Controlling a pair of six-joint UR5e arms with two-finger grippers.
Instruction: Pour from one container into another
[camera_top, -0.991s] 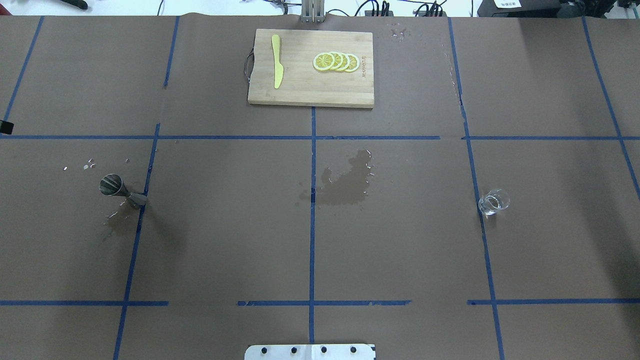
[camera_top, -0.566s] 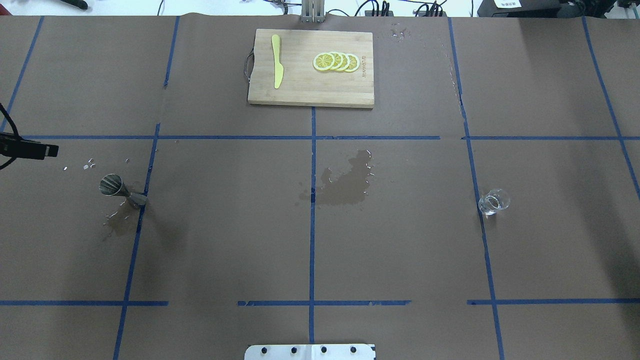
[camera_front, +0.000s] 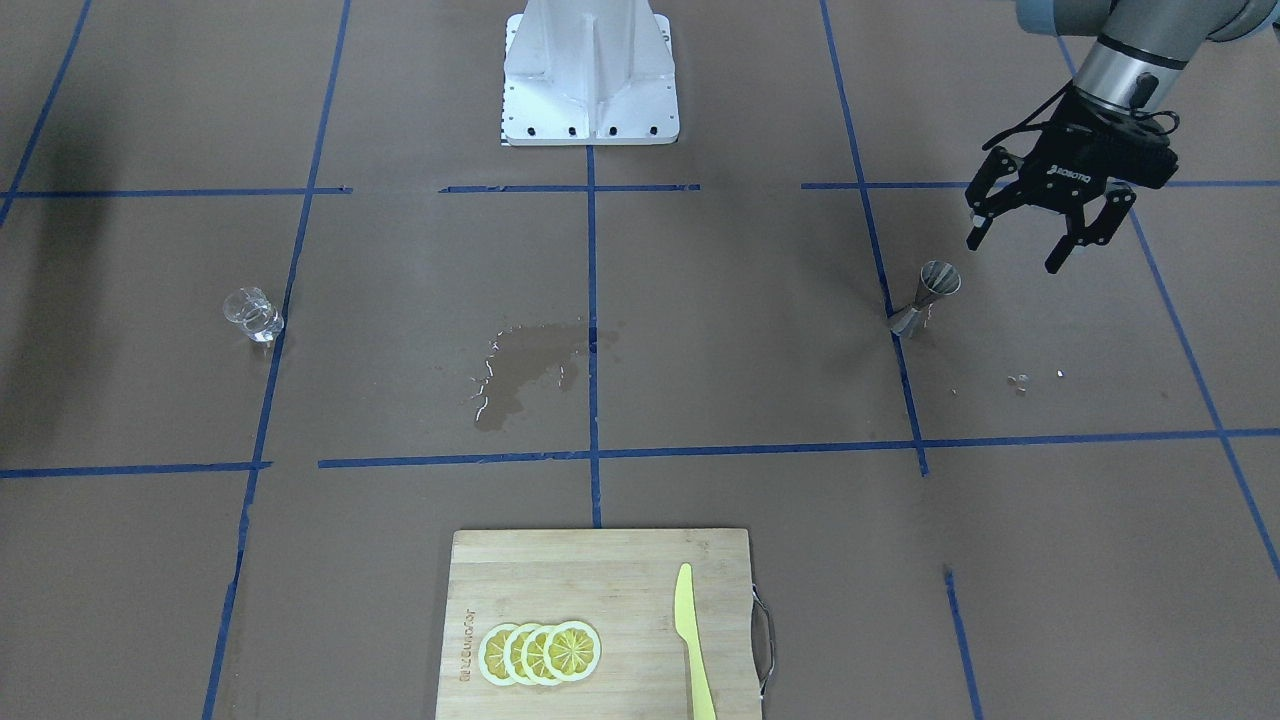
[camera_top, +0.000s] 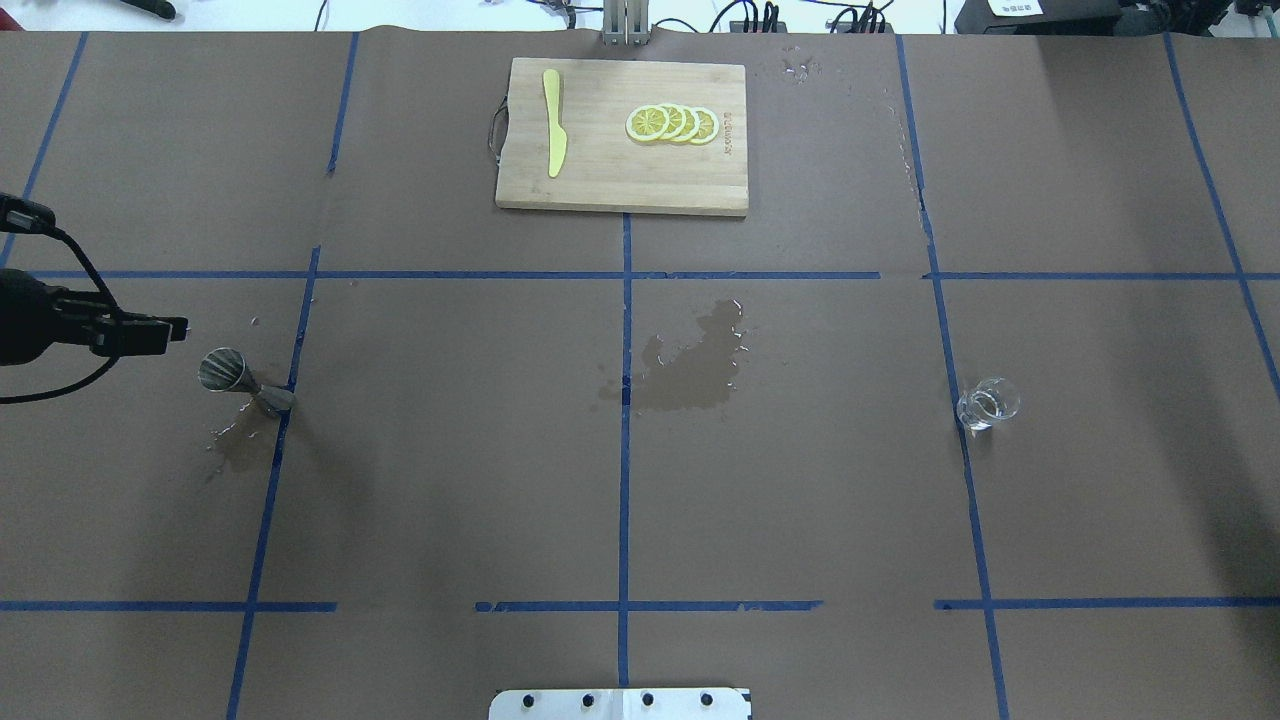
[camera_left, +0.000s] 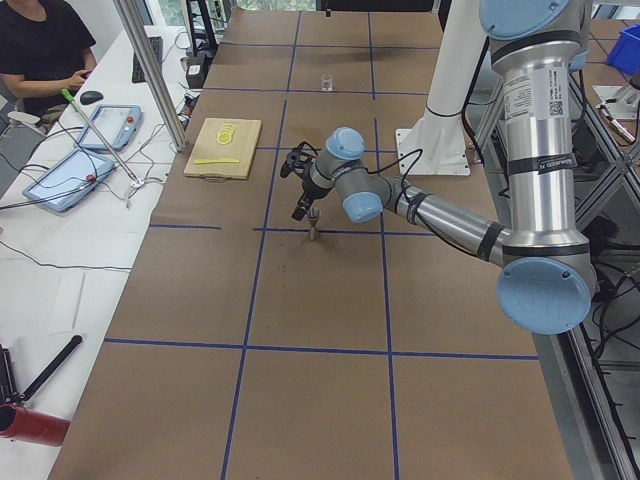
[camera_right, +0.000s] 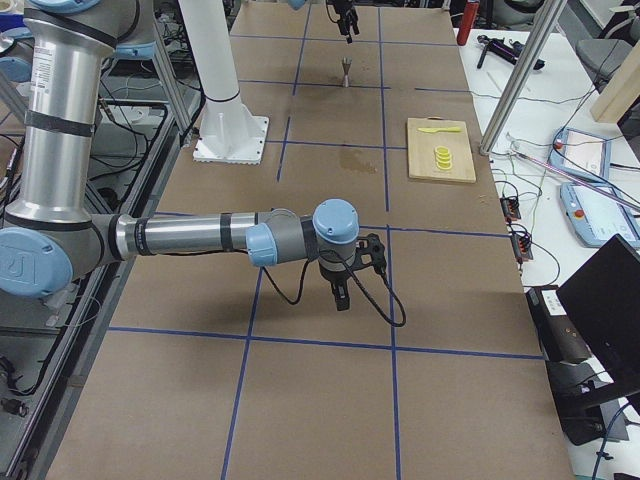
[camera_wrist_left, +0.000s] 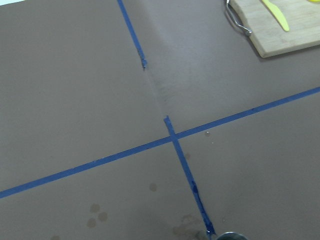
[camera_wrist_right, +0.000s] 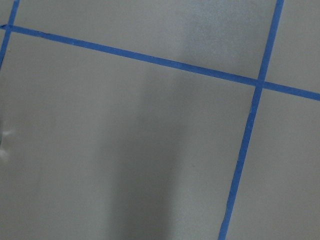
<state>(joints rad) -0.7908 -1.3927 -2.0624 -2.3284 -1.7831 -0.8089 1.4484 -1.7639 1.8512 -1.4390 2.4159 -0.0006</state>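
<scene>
The steel jigger (camera_top: 240, 378) stands upright on the table's left part, on a blue tape line, with a damp stain beside it; its rim (camera_wrist_left: 230, 236) just shows at the bottom of the left wrist view. My left gripper (camera_front: 1012, 255) hangs open above and to the outside of the jigger (camera_front: 925, 298), apart from it and holding nothing; from overhead the left gripper (camera_top: 160, 332) shows at the left edge. The clear glass cup (camera_top: 987, 404) stands alone far to the right. My right gripper (camera_right: 340, 290) hovers over bare table near the right end; it holds nothing, but I cannot tell whether it is open or closed.
A wooden cutting board (camera_top: 620, 180) at the far middle carries lemon slices (camera_top: 672, 123) and a yellow knife (camera_top: 553, 125). A wet patch (camera_top: 695, 365) darkens the table's centre. The robot base (camera_front: 590, 70) stands at the near edge. An operator (camera_left: 40, 50) sits beyond the far side.
My left gripper has come in from the left edge of the overhead view and moved right toward the jigger. The jigger and the glass cup have stayed put.
</scene>
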